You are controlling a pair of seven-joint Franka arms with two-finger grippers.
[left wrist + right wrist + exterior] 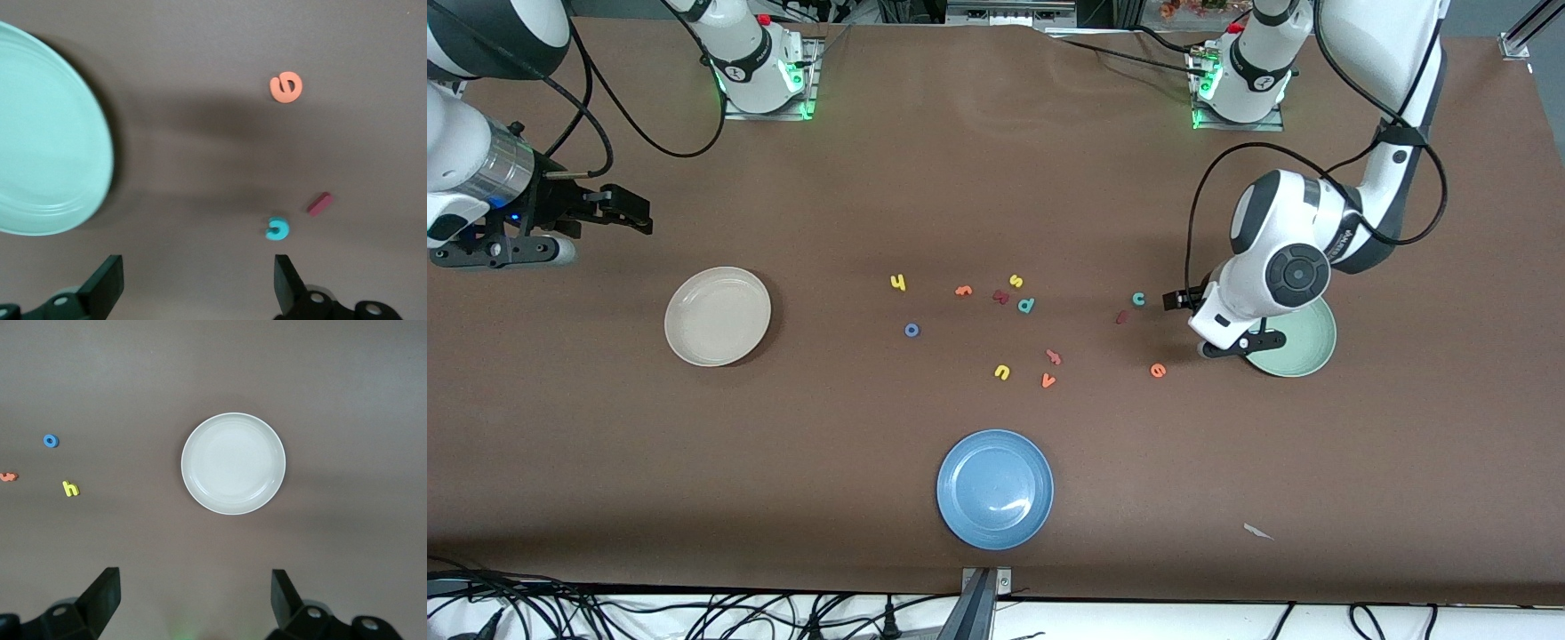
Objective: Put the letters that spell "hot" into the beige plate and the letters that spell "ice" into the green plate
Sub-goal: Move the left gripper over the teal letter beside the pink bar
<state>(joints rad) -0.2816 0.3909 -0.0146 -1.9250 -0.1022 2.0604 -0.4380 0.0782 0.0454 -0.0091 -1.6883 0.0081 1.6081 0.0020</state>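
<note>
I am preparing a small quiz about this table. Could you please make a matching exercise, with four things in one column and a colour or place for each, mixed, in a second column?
Things:
1. letter c
2. letter o
3. green plate
4. beige plate

Descriptions:
A. blue ring
B. partly under the left gripper, which is open
C. teal, beside the dark red i
D. empty, toward the right arm's end; the open right gripper waits there

Pairs: 1-C, 2-A, 3-B, 4-D

Lab: bolted arm bases [765, 67], cables [694, 613]
</note>
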